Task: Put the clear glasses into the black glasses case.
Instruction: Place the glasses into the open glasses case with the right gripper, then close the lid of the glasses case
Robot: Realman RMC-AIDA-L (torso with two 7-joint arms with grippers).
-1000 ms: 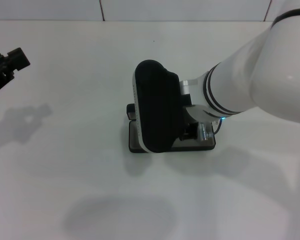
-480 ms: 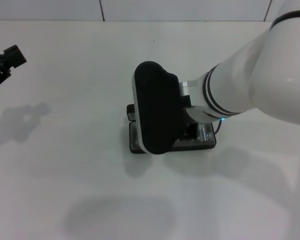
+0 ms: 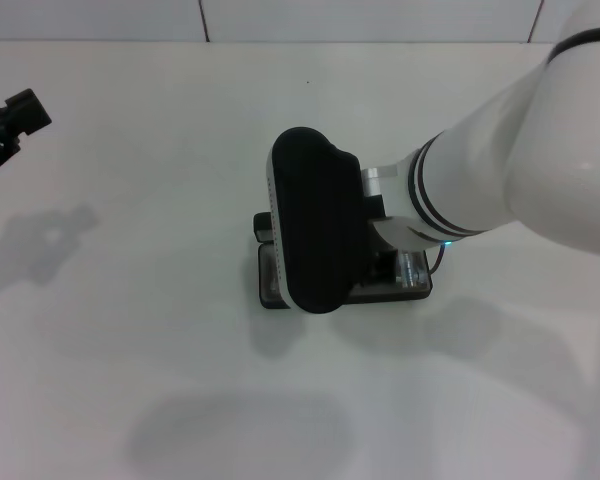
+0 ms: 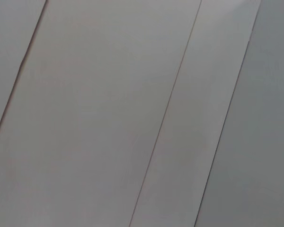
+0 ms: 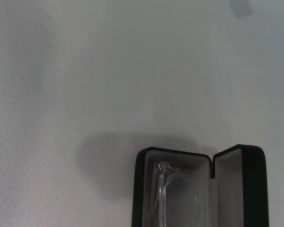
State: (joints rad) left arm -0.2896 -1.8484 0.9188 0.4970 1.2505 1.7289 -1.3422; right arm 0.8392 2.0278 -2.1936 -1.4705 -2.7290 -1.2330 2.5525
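The black glasses case (image 5: 236, 189) lies open on the white table, with its lid standing up beside the grey-lined base. The clear glasses (image 5: 162, 191) rest inside the base, one thin arm and a lens rim showing. In the head view only the case's (image 3: 270, 288) edge and near corner show. My right gripper (image 3: 318, 235) hangs directly above the case, and its black housing hides most of it. My left gripper (image 3: 8, 122) is raised at the far left edge, well away from the case.
The white table (image 3: 130, 340) stretches on all sides of the case, with arm shadows at the left and front. A tiled wall runs behind it. The left wrist view shows only pale panels (image 4: 109, 118) with thin seams.
My left gripper has drawn back slightly towards the left edge. The right arm has stayed almost still over the case.
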